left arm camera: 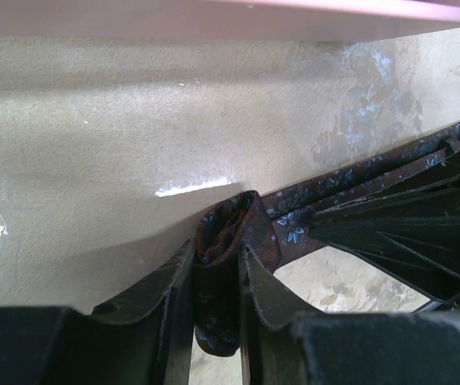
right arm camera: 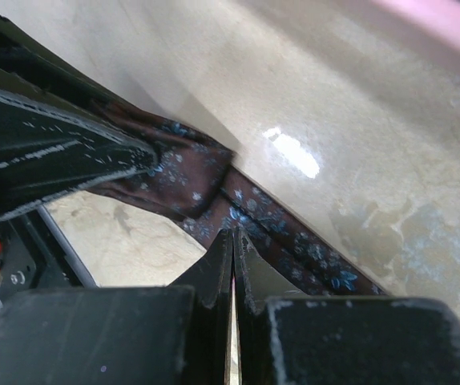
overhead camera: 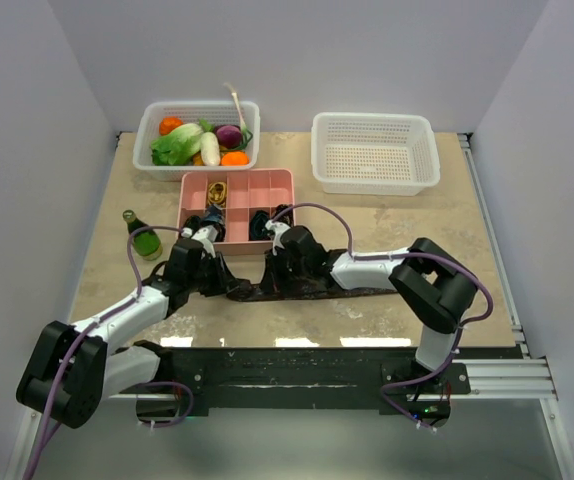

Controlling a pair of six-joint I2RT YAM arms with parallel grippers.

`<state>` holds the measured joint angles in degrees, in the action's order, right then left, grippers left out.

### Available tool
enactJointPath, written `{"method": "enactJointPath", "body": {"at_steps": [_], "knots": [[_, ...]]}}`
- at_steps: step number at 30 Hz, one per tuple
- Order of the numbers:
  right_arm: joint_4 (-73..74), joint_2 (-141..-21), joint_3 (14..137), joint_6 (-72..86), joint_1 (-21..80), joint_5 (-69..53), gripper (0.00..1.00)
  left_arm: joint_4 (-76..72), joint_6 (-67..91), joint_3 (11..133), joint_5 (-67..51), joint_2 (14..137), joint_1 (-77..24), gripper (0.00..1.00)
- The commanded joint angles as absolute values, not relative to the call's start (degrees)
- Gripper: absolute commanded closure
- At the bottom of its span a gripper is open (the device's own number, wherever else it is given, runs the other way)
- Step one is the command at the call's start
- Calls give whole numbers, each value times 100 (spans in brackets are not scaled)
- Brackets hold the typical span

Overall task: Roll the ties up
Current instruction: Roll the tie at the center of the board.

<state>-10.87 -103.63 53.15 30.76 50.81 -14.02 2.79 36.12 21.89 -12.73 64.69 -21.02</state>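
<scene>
A dark maroon tie with small blue flowers lies flat across the near middle of the table. My left gripper is shut on its folded, bunched left end; the left wrist view shows the wad of tie squeezed between my fingers, with the rest of the strip running off to the right. My right gripper is just to the right, shut with nothing between the jaws. In the right wrist view its tips rest on the tie. Dark coils sit in the pink tray.
A pink compartment tray stands just behind both grippers. A green bottle stands to its left. A white basket of vegetables is at the back left and a white basket at the back right.
</scene>
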Motion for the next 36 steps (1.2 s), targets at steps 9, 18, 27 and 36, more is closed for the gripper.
{"method": "enactJointPath", "body": {"at_steps": [9,18,27,36], "knots": [[-1292,-10986,5976,3102,5308,-1661,100,518,3252,2575,-1160,6337,-2083,100],[-1336,-11083,6038,3190,5449,-1661,100,695,3102,2733,-1204,6328,-2083,100],[-889,-11241,6029,3006,5458,-1284,100,528,3366,2611,-1108,5942,-2083,100],[-378,-11566,5986,3058,5309,-896,100,-263,3656,2171,-1362,5625,-2083,99]]}}
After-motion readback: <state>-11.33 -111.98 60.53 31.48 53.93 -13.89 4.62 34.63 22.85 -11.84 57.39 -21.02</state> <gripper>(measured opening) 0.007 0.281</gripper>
